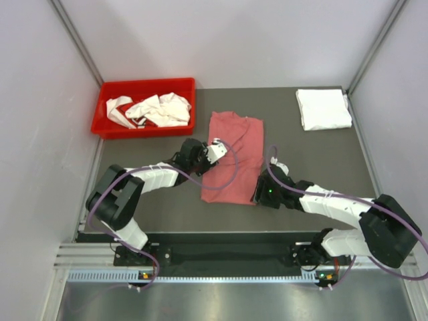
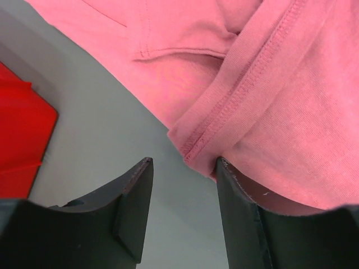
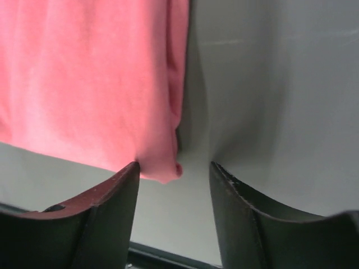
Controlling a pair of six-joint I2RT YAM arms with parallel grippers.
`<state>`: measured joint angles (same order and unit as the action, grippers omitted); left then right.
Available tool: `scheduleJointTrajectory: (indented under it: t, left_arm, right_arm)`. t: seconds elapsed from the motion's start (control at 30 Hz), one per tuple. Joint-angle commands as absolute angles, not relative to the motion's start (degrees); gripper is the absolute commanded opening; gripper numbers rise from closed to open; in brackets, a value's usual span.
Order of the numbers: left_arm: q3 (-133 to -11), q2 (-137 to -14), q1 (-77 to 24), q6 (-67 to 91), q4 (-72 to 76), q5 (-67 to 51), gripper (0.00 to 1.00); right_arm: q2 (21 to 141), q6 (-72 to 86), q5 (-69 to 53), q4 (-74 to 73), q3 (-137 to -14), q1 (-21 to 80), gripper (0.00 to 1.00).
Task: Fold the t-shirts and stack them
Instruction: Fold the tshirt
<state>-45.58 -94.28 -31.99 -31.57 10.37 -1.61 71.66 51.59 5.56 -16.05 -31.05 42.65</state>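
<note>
Pink shirt (image 1: 234, 157) lies folded lengthwise, bin (image 1: 107, 127) off its far left; left gripper (image 2: 184, 162) at its left edge, right gripper (image 3: 174, 165) at its near right corner, both with jaws apart, nothing pinched; pinch every layer before lifting; layer count there unclear.

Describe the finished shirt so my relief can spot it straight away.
Start at the dark table and go to its far right corner, opposite the red bin. The folded white t-shirt lies there alone, a neat flat rectangle; the other white shirts are crumpled in the bin, and the pink t-shirt lies mid-table.
</note>
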Motion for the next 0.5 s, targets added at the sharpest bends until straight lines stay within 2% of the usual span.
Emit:
scheduleJointTrajectory:
  t: [0.0, 0.23, 0.3, 0.37, 0.4, 0.43, 0.47]
  left_arm:
    - [-47.8, -94.4, -31.6, -30.7, 14.2, -0.8, 0.54]
    - [-47.4, -94.9, -31.6, -30.8, 15.1, -0.5, 0.52]
    - [-47.7, -95.4, -31.6, -30.8, 15.5, -0.5, 0.48]
    - [-47.9, -95.6, -31.5, -30.8, 15.8, 1.2, 0.35]
    - [-48.1, -95.7, -31.4, -30.9, 16.2, 1.4, 0.25]
    - [-48.3, -95.5, -31.3, -30.9, 16.1, 1.1, 0.07]
    - [-48.4, -95.5, -31.0, -30.9, 16.1, 1.1, 0.01]
  right_arm:
    - [72.1, 54.8, 2.0, -11.6, -29.2, 43.9, 0.51]
    - [70.8, 56.1, 2.5, -11.0, -26.9, 43.7, 0.39]
    - [70.8, 55.8, 2.9, -11.0, -27.0, 43.8, 0.29]
    - [71.0, 55.5, 3.1, -11.3, -27.1, 43.6, 0.18]
    - [71.0, 55.5, 3.3, -11.7, -27.0, 43.5, 0.14]
    - [71.0, 55.2, 3.3, -11.7, -26.6, 43.1, 0.11]
    - [70.9, 55.0, 3.2, -11.9, -26.4, 42.7, 0.06]
